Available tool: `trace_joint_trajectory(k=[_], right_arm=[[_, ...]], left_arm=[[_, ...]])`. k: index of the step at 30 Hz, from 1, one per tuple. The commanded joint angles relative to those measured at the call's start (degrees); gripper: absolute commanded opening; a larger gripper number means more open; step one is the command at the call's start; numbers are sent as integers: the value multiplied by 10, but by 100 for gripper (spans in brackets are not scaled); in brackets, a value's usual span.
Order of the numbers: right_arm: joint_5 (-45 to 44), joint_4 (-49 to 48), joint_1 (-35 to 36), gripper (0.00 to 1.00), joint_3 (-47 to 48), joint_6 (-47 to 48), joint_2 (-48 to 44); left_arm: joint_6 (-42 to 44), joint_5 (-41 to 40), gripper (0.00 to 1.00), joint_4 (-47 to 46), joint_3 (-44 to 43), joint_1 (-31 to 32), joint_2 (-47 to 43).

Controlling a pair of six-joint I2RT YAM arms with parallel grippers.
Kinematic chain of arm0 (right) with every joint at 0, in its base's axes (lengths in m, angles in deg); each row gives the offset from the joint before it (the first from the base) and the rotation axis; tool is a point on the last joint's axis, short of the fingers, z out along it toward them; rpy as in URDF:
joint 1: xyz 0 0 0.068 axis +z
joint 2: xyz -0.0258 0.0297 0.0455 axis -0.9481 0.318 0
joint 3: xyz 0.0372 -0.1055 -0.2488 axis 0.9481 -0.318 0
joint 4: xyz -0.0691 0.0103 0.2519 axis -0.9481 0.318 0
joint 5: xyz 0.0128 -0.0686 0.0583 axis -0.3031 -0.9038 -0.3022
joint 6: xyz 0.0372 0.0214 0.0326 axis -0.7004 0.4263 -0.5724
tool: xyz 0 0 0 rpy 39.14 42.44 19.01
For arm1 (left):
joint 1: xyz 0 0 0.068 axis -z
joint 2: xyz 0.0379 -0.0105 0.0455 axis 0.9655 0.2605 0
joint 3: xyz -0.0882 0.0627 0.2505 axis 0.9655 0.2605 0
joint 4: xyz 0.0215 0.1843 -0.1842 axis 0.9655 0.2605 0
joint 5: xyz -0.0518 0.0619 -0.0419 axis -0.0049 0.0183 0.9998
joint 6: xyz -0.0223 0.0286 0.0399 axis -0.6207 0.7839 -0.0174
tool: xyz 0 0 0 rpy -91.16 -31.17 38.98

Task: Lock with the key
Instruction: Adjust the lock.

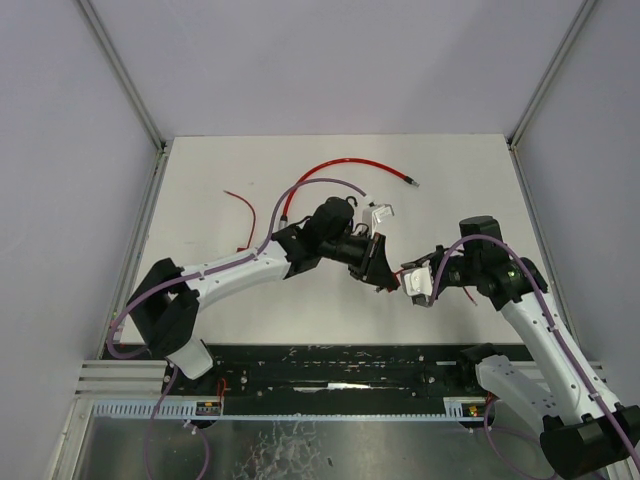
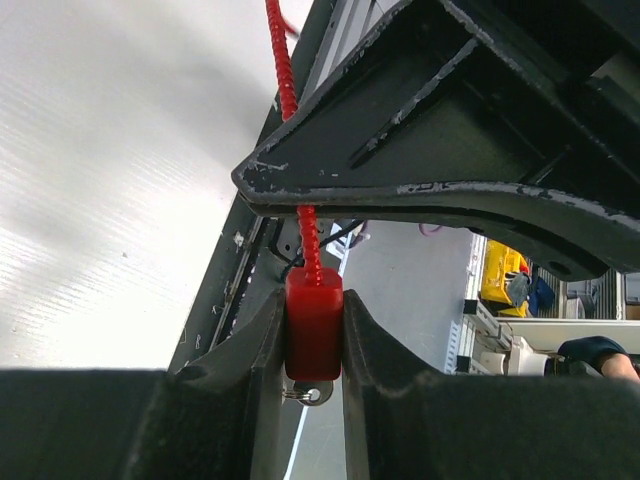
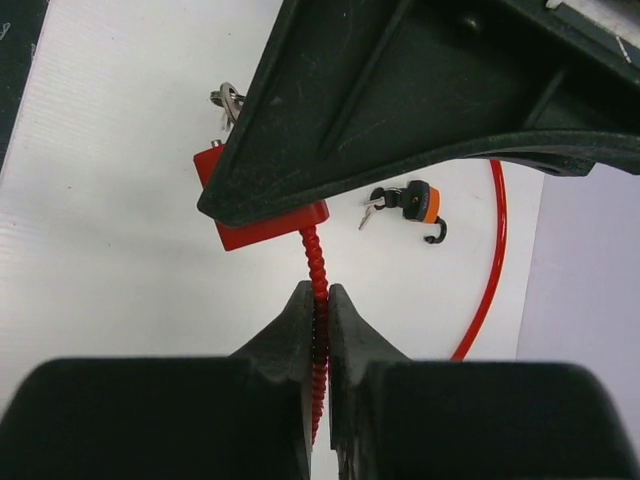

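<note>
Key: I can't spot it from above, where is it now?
In the left wrist view the key sits under the red lock body clamped in the left gripper; the right gripper pinches its ribbed cable.

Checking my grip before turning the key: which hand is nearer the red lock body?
Left. The left hand is clamped on the red lock body, one finger on each side. The right hand pinches the ribbed red cable just short of it.

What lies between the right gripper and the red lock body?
Only ribbed red cable, running from the red lock body to the right gripper pinching it; right wrist view.
</note>
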Motion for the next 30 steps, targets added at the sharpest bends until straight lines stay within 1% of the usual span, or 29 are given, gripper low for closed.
trace_joint_trajectory(k=[1, 2, 3, 6, 8, 10, 12, 14, 16, 18, 21, 22, 24, 25, 26, 27, 30], right_arm=[[46, 9, 6, 3, 19, -14, -1], [49, 11, 5, 1, 23, -24, -1], [51, 11, 6, 0, 27, -39, -4], [47, 3, 5, 0, 36, -90, -8], [50, 3, 2, 0, 38, -108, -11], [69, 8, -6, 0, 40, -122, -9], [95, 14, -20, 0, 43, -132, -8], [124, 19, -37, 0, 48, -139, -6], [147, 21, -49, 0, 52, -155, -4], [165, 27, -55, 0, 62, -170, 4], [188, 41, -59, 0, 87, -210, 28], [196, 47, -61, 0, 97, -224, 37], [216, 75, -64, 0, 119, -238, 59], [226, 89, -66, 0, 129, -240, 69], [236, 100, -69, 0, 136, -246, 79], [249, 125, -71, 0, 150, -242, 88], [269, 176, -75, 0, 176, -218, 105]], left_arm=[[-7, 20, 3, -14, -21, 4, -3], [-8, 19, 10, -13, -19, 3, -6], [-8, 16, 19, -14, -16, 3, -10], [-6, 5, 41, -28, 6, 2, -36], [-5, -6, 52, -53, 32, -3, -70], [10, -14, 56, -66, 53, -10, -102], [32, -22, 59, -86, 77, -18, -139], [66, -37, 64, -108, 105, -23, -184], [112, -77, 69, -142, 142, -23, -241], [160, -107, 77, -220, 202, -22, -303], [264, -122, 89, -424, 323, -22, -389], [300, -121, 93, -493, 377, -23, -407], [386, -103, 97, -619, 438, -23, -422], [420, -89, 98, -662, 453, -23, -416], [449, -78, 98, -687, 455, -23, -407], [487, -62, 98, -685, 447, -24, -388], [558, 1, 97, -652, 406, -31, -347]])
